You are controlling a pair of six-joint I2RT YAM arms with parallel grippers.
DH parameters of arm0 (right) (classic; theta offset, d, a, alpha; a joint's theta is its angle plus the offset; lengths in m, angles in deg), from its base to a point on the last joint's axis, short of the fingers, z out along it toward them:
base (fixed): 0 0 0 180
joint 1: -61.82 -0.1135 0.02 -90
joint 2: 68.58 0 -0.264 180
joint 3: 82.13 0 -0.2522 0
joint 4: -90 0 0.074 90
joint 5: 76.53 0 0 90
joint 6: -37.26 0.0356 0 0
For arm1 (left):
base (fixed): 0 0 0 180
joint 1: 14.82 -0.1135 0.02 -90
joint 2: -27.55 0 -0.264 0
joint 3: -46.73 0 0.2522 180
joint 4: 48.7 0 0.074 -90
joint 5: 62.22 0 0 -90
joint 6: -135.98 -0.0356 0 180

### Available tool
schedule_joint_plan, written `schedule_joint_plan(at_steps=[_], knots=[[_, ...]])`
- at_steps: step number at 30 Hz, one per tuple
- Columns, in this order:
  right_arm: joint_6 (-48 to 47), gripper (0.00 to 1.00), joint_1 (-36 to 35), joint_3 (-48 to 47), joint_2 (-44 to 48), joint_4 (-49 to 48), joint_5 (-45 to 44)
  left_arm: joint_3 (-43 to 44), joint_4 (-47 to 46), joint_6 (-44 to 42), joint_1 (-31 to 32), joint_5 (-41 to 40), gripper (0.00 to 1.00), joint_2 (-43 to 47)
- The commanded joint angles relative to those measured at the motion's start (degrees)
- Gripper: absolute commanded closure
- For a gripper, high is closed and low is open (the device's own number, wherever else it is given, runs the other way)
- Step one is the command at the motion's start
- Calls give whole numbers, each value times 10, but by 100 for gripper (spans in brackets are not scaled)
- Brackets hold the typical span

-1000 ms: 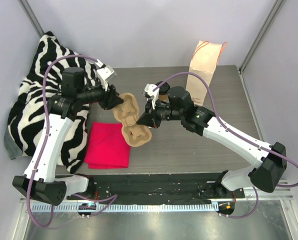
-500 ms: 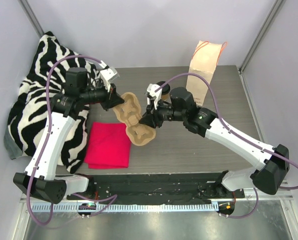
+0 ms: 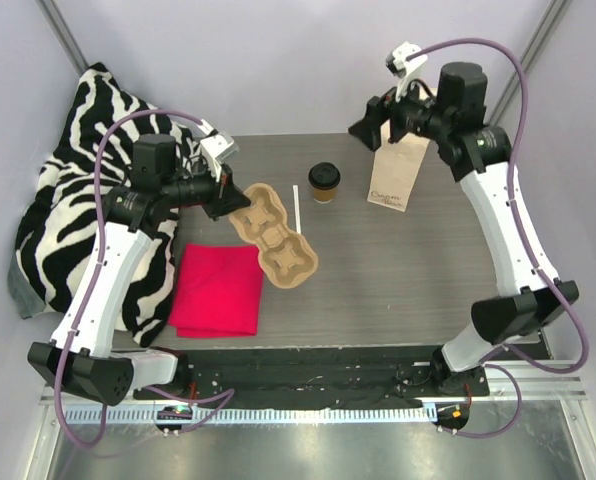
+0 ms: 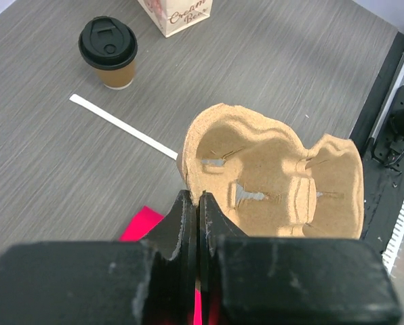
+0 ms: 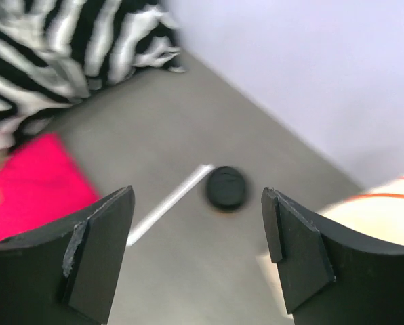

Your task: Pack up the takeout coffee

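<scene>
Slippage threatens where left gripper (image 4: pixel 196 203) clamps pulp carrier (image 4: pixel 270 169) by its thin rim; right gripper (image 5: pixel 196 203) gapes empty, well above coffee cup (image 3: pixel 323 182).

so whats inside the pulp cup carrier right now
Nothing: both wells of the carrier show only pulp. The lidded coffee cup stands apart on the table. The left tool, shut on the carrier's near rim, hides that bit of edge.
</scene>
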Motion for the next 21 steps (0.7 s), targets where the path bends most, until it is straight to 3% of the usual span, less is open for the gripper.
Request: schedule_joint_plan(at_steps=[1,5,17,21], knots=[[-191,16,10,-130,-68,177,-91,0,-33,17,2,19,100,-1],[-255,16,41,-164,-106,228,-129,-5,-39,22,2,19,100,1],[-355,16,47,-106,-162,220,-232,-31,-49,29,1,16,100,23],[-375,23,49,-109,-175,221,-227,-34,-49,29,2,14,100,28]])
